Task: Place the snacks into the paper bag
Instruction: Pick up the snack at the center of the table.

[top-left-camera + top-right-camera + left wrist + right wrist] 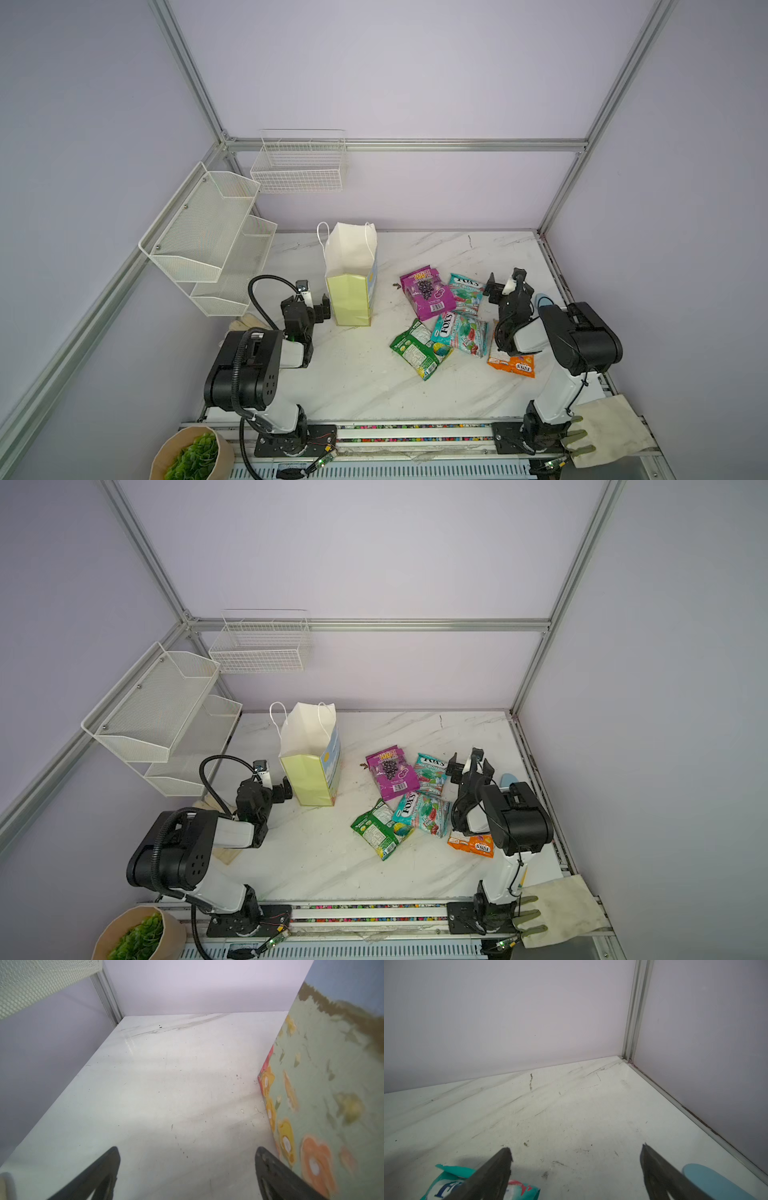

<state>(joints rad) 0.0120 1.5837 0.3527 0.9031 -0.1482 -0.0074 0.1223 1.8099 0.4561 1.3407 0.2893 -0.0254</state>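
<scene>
The paper bag (pixel 351 274) (pixel 309 754) stands upright and open at the table's left-centre. Its flower-print face (pixel 322 1084) is close beside my left gripper (pixel 309 305) (pixel 187 1150), which is open with nothing between its jaws. Five snacks lie flat to the right of the bag: a purple packet (pixel 426 293), two teal packets (pixel 467 293) (pixel 459 332), a green one (pixel 419 349) and an orange one (pixel 511 363), partly under my right arm. My right gripper (pixel 509 291) (pixel 576 1148) is open over bare table, just right of the upper teal packet (pixel 444 1184).
A light blue shovel (pixel 542 299) (pixel 708 1180) lies right of the right gripper near the wall. White wire baskets (pixel 208 237) (pixel 299 166) hang at the back left. A beige tote (pixel 611 428) and a plant pot (pixel 191 455) sit at the front edge.
</scene>
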